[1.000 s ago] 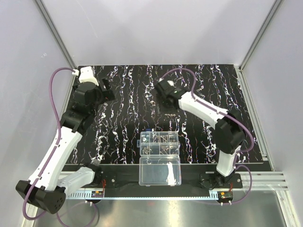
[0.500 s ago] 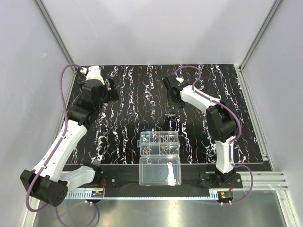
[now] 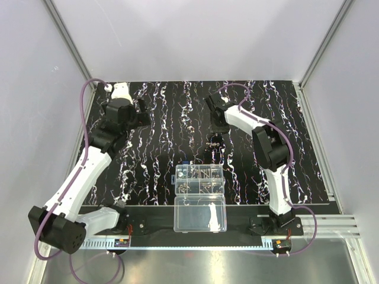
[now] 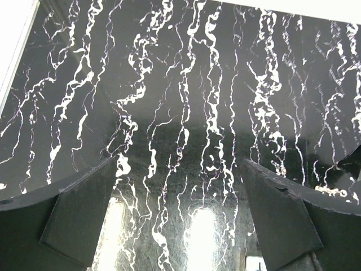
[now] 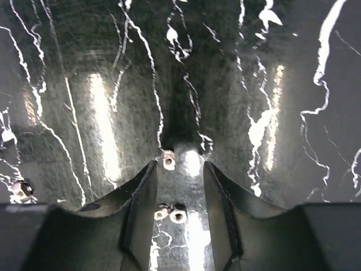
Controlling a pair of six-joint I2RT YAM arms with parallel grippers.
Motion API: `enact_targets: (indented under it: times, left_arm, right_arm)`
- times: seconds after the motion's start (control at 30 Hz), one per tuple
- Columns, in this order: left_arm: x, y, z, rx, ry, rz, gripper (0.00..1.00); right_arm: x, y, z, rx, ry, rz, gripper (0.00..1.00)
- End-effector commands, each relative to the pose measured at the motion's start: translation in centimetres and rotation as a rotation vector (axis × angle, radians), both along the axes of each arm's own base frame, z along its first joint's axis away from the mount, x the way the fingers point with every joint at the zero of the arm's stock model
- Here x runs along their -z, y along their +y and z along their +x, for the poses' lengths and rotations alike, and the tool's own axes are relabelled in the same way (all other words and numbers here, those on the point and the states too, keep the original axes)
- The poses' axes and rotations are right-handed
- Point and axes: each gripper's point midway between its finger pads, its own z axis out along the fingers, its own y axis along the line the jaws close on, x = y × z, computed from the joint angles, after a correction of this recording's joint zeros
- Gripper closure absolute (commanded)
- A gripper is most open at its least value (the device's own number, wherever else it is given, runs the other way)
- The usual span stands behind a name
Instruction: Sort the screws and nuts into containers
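Clear plastic compartments [image 3: 198,179] at the front of the mat [image 3: 160,130] held dark metal bits [image 3: 201,186], too small to tell apart or count. A few loose pieces [image 3: 214,142] lay just before the right gripper [image 3: 218,123]. At the left wrist, the left gripper [image 4: 179,169] gaped wide over bare mat. At the right wrist, three small silvery nuts [image 5: 168,161] lay between the parted jaws, and a fourth nut [image 5: 21,189] lay outside them to the left.

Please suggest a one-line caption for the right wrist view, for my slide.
Right gripper open above the black marbled mat, three tiny metal fasteners lying between its fingers.
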Motion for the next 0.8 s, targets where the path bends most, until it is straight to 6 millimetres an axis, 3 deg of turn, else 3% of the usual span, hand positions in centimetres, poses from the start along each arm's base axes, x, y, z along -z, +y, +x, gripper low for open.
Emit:
enact_targets:
  times: [0.0, 0.77]
  left_arm:
    - [-0.9, 0.0, 1.0, -0.003, -0.033, 0.000, 0.01]
    - [-0.6, 0.3, 1.1, -0.016, -0.024, 0.007, 0.01]
  right_arm:
    - [-0.7, 1.4, 1.5, -0.033, -0.035, 0.039, 0.56]
    - [1.6, 1.5, 0.7, -0.047, 0.028, 0.028, 0.76]
